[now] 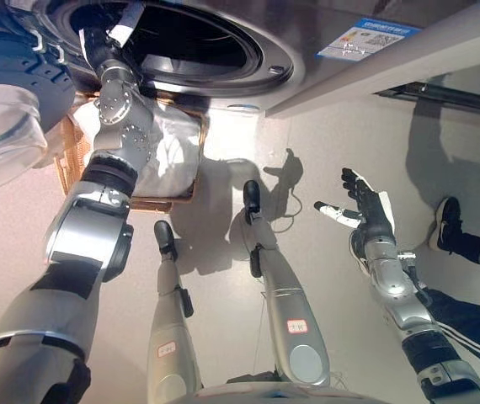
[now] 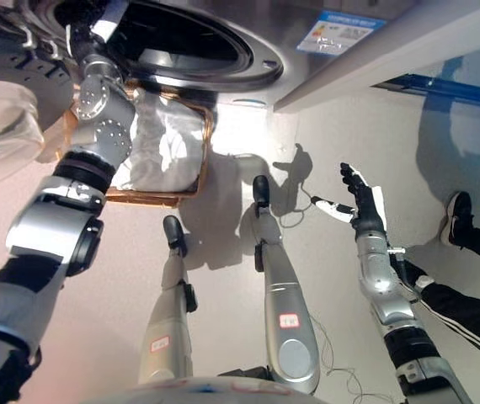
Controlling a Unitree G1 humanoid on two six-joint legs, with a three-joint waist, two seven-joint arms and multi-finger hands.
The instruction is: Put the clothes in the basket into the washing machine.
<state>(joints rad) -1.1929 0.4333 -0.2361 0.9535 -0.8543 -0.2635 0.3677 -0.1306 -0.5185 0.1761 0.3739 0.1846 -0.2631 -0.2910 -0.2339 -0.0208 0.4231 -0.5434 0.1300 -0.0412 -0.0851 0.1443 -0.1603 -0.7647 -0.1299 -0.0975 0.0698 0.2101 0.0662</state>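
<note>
One white cloth (image 1: 173, 151) in basket (image 1: 162, 202)

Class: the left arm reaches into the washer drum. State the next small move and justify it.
Probably draw the left hand back out of the washer toward the basket, where white clothes still lie. The right hand hangs open, off to the side.

The woven brown wicker basket (image 2: 191, 160) sits on the floor at ten o'clock, just below the silver front-loading washing machine (image 1: 307, 34); crumpled white clothes (image 2: 168, 139) fill it. The machine's round drum opening (image 1: 198, 42) gapes dark at twelve o'clock
</note>
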